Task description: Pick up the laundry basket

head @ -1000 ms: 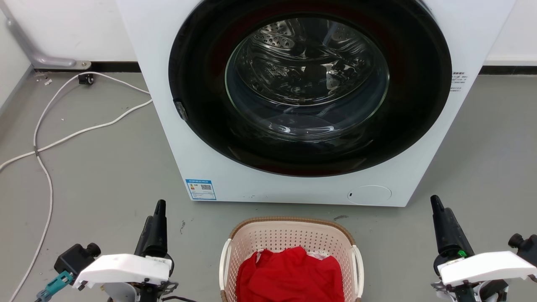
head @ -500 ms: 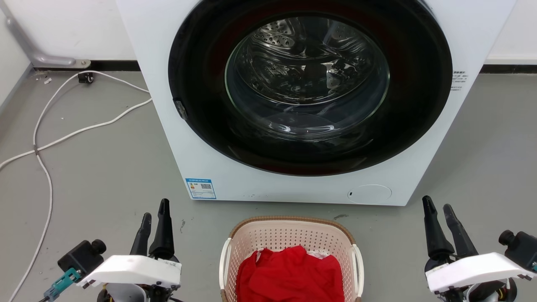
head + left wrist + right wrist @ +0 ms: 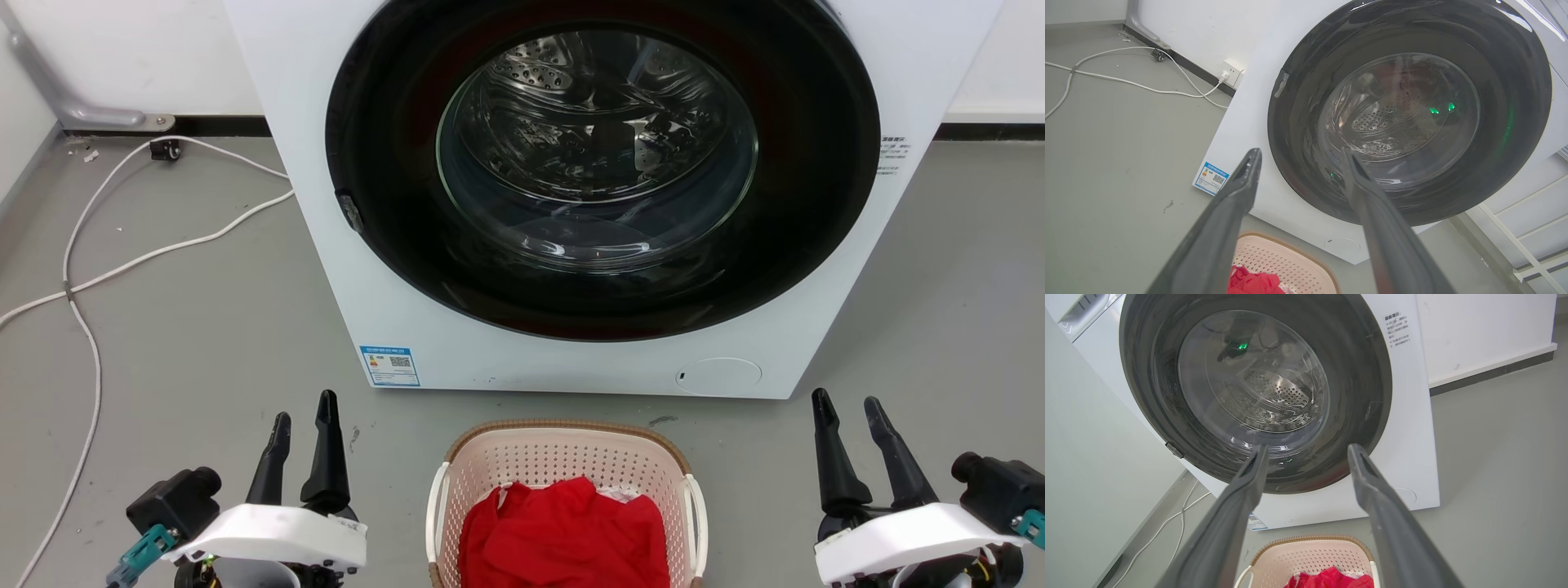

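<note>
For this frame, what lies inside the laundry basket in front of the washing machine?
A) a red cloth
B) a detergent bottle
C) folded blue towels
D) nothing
A: the head view shows a crumpled red cloth lying inside the laundry basket, and both wrist views show red in it too.

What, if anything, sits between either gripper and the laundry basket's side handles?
Nothing visible does. The left gripper and right gripper are open on either side of the laundry basket, with bare grey floor between each and the nearer white handle.
</note>
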